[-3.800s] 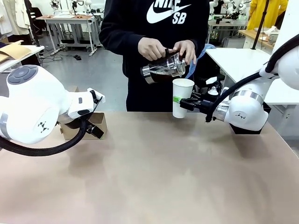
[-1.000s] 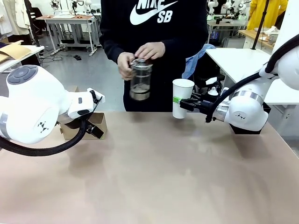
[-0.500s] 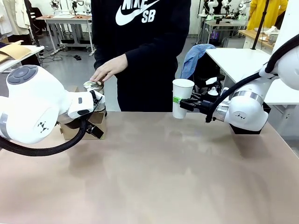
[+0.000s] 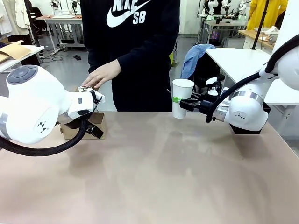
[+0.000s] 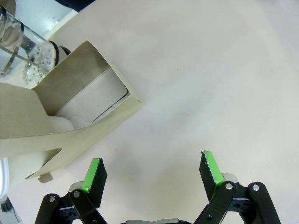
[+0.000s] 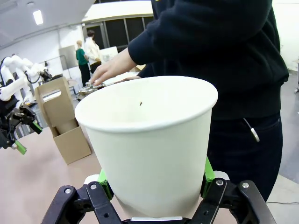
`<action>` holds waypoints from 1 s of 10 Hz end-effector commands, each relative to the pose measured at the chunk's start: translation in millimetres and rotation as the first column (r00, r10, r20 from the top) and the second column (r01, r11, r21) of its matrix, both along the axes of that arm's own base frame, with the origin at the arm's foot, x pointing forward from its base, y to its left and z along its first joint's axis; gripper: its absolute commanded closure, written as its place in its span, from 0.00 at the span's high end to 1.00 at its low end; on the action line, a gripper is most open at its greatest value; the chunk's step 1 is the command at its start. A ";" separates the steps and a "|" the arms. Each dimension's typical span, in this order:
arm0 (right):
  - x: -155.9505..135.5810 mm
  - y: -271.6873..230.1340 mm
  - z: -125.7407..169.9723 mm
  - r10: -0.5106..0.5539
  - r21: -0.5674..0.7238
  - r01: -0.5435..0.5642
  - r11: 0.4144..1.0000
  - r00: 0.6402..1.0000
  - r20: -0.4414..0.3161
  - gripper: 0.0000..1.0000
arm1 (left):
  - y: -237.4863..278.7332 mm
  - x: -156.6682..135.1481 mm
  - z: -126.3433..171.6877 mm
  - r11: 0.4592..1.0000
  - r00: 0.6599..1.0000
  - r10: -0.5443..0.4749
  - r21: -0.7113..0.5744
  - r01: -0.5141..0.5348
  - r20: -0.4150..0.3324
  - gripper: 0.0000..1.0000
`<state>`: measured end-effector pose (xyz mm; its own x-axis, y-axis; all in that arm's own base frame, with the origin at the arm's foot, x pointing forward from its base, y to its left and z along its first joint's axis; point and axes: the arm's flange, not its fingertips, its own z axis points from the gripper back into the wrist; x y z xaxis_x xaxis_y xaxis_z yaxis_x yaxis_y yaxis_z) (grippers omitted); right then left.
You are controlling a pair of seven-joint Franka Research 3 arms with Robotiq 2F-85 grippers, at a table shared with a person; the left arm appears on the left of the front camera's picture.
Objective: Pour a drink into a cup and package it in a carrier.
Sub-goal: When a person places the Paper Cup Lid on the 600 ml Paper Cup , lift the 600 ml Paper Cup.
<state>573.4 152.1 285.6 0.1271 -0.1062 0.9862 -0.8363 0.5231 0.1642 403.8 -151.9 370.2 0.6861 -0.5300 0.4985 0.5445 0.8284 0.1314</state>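
Gripping the tall white paper cup (image 4: 182, 93) upright around its lower wall, the right pincer (image 4: 181, 103) holds it near the far edge of the tabletop (image 4: 154, 172). The brown cardboard carrier (image 5: 70, 109) stands well apart toward the robot's left, just beside the left pincer (image 5: 152, 169), whose green-padded jaws gape wide over bare tabletop. Cup axis and open-topped pockets both run vertical, so I judge the coming move a sideways carry and straight drop, smooth tapering paper into thin matte card that may shift, with a person's hand (image 4: 101, 74) on the glass-and-metal press pot (image 5: 21, 49) just beside it.
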 end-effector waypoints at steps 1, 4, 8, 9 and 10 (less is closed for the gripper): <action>0.2 2.5 3.2 -0.007 0.009 0.007 1.000 1.000 0.000 0.80 | 0.4 0.0 0.2 1.000 1.000 0.000 -0.001 0.000 0.000 1.00; 0.2 2.5 3.2 -0.007 0.009 0.007 1.000 1.000 0.000 0.80 | 0.4 0.0 0.2 1.000 1.000 0.000 -0.001 0.000 0.000 1.00; 0.2 2.5 3.2 -0.007 0.009 0.007 1.000 1.000 0.000 0.80 | 0.4 0.0 0.2 1.000 1.000 0.000 -0.001 0.000 0.000 1.00; 0.2 2.5 3.2 -0.007 0.009 0.007 1.000 1.000 0.000 0.80 | 0.4 0.0 0.2 1.000 1.000 0.000 -0.001 0.000 0.000 1.00; 0.2 2.5 3.2 -0.007 0.009 0.007 1.000 1.000 0.000 0.80 | 0.4 0.0 0.2 1.000 1.000 0.000 -0.001 0.000 0.000 1.00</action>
<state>573.4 152.1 285.6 0.1271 -0.1062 0.9862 -0.8363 0.5231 0.1642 403.8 -151.9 370.2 0.6861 -0.5300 0.4984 0.5445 0.8284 0.1314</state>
